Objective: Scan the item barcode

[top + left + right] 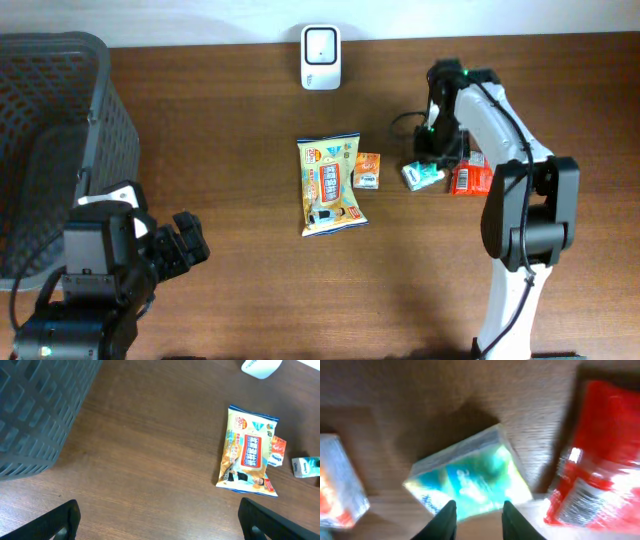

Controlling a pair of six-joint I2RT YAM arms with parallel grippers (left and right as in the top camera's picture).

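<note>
1. Right tool (479, 509): its two fingers are a little apart with nothing pinched between them, hanging right over the teal packet (470, 477). Fair warning, the right wrist view is pretty blurry.
2. The teal packet is lying flat on the table (230, 120), over on the right side and turned at an angle. There's a red packet (600, 455) just beside it on one side and a small orange-and-white box (367, 171) near it on the other.
3. Just beside that little box is a big yellow snack bag (330, 185), flat in the middle of the table.
4. The white scanner (320, 45) stands at the far edge, well apart from the teal packet.
5. Left tool (160, 520): fingers spread wide and empty, over bare wood near the dark mesh basket (50, 120) at the left end.
</note>
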